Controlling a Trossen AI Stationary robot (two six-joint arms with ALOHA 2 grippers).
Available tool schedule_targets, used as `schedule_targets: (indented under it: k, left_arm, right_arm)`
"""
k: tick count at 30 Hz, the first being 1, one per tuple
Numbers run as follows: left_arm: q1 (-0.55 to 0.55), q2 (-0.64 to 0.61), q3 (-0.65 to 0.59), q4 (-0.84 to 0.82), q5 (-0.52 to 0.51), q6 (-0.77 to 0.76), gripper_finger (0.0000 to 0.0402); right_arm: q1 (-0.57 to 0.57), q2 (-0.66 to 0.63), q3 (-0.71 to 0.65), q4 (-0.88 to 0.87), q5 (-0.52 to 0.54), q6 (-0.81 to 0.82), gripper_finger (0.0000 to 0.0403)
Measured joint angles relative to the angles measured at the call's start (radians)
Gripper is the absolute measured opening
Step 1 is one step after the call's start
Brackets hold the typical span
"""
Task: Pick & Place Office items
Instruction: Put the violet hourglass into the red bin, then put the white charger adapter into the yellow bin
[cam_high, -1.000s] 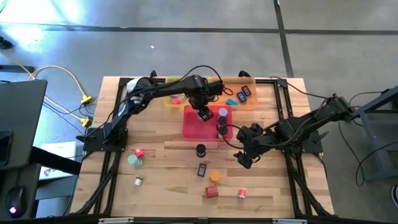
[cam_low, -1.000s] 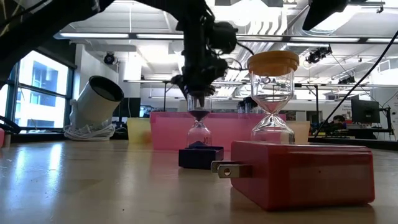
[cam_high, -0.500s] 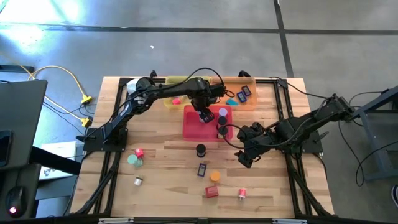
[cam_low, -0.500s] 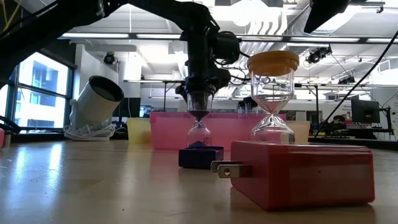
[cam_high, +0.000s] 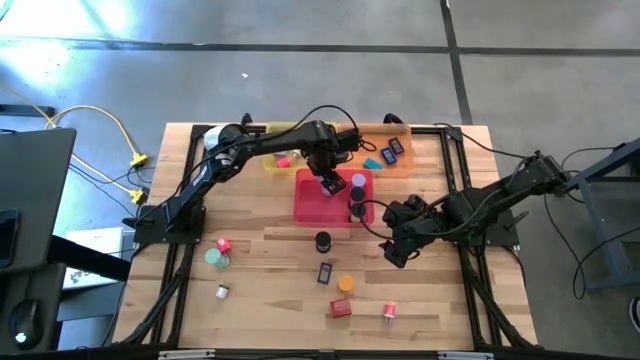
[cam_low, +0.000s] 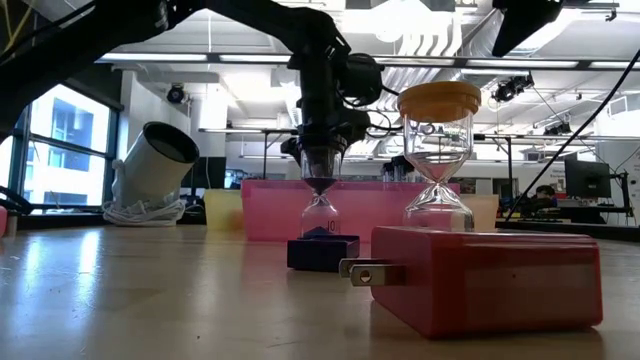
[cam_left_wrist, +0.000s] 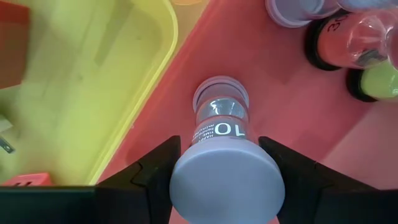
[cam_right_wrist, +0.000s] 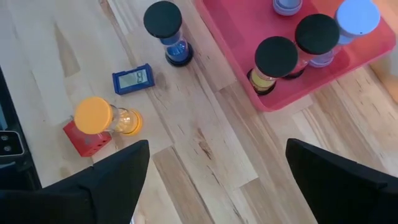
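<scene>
Lilac-capped timer (cam_left_wrist: 225, 163) is held in the left gripper over pink tray (cam_left_wrist: 261, 74)

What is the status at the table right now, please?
Left gripper holds lilac timer over pink tray. Right gripper open, idle. Nothing in the way.

A white "10" stands on the lilac sand timer (cam_left_wrist: 219, 134), centre of the left wrist view; the smaller print beneath is unreadable.

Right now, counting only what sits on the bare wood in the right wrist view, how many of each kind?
hourglasses: 2 (black-capped hourglass, orange-capped hourglass)
blue digital timer: 1
red block: 1
Total: 4
</scene>
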Motion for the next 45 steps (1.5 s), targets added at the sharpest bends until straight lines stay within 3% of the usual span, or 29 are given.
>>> schedule_targets:
  k: [21,30,33,37,45]
  left_arm:
    - [-0.016,0.0,0.0,-0.017,0.002,0.13,0.0225]
    - [-0.015,0.0,0.0,-0.016,-0.001,0.163,0.03]
    - [-0.016,0.0,0.0,-0.016,-0.019,0.111,0.032]
    - [-0.005,0.001,0.007,-0.037,0.034,0.139,0.0326]
    - [0.001,-0.062,0.021,-0.049,0.039,0.137,0.0326]
  right_arm:
    - [0.0,0.0,0.0,-0.038,0.0,-0.001,0.0366]
    - [0.0,0.0,0.0,-0.037,0.0,-0.001,0.0366]
    - [0.0,0.0,0.0,-0.037,0.0,0.0,0.0366]
    - [0.0,0.0,0.0,-0.037,0.0,0.0,0.0366]
    - [0.0,0.0,0.0,-0.036,0.0,0.0,0.0366]
